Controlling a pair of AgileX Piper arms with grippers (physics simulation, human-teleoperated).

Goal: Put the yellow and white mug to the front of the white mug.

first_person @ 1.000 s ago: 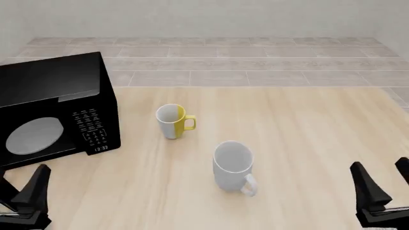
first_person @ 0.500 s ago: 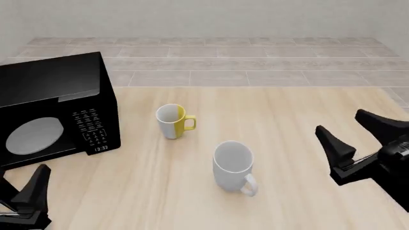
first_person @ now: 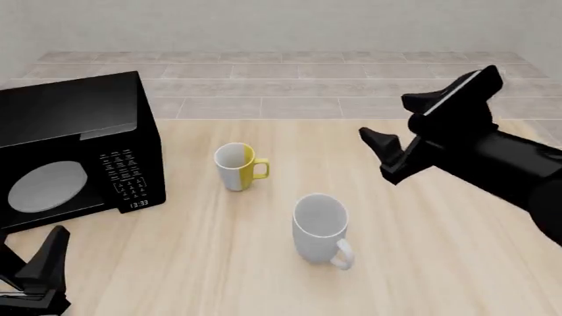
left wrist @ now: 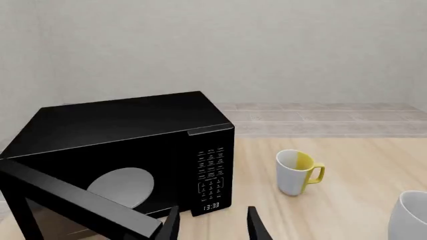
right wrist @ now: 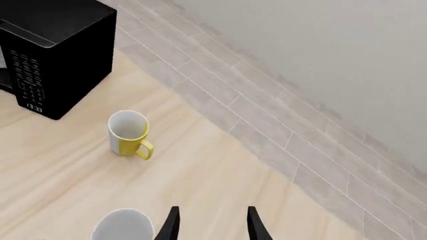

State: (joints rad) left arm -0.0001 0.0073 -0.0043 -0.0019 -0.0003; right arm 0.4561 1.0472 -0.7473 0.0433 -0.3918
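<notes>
The small yellow and white mug (first_person: 237, 166) stands upright left of the table's middle, handle to the right. It also shows in the left wrist view (left wrist: 296, 172) and the right wrist view (right wrist: 129, 132). The larger white mug (first_person: 320, 227) stands nearer and to its right, handle toward the front right; its edge shows in the left wrist view (left wrist: 409, 215) and its rim in the right wrist view (right wrist: 123, 227). My right gripper (first_person: 383, 116) (right wrist: 212, 218) is open and empty, raised above the table right of both mugs. My left gripper (first_person: 28, 236) (left wrist: 213, 220) is open and empty at the near left corner.
A black microwave (first_person: 75, 148) stands at the table's left, a white plate inside. Its door (left wrist: 73, 205) hangs open close to my left gripper. A tiled floor (first_person: 351, 85) lies beyond the table's far edge.
My right arm has risen from the near right corner and swung forward and left, now above the table right of the mugs. The left arm and both mugs have not moved.
</notes>
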